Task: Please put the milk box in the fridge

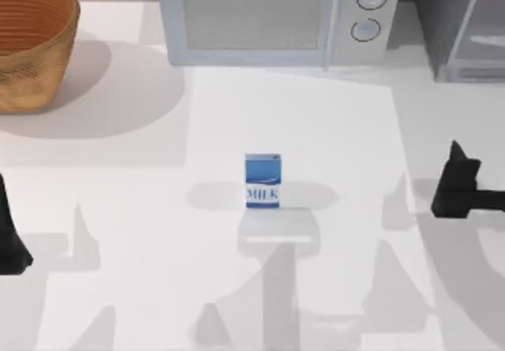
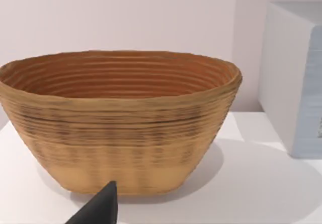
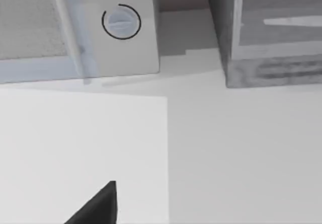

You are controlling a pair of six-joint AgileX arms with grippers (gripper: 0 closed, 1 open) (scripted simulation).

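Left gripper (image 1: 12, 244): near left desk edge, parked; jaws' state cannot be told.
Right gripper (image 1: 458, 181): right edge, nearer the carton; jaws likewise unclear.
Milk box (image 1: 263, 181): upright, mid-desk, leftward of right gripper, well apart.
Fridge (image 1: 461, 28): far right corner, beside microwave (image 1: 276, 16).

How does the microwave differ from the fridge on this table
The microwave is pale with two round dials beside its door; the fridge is dark grey with a paler framed door panel and no dials. The microwave sits at the back centre, behind the milk box; the fridge stands in the back right corner, partly out of frame. Both are boxy cabinets along the table's far edge.
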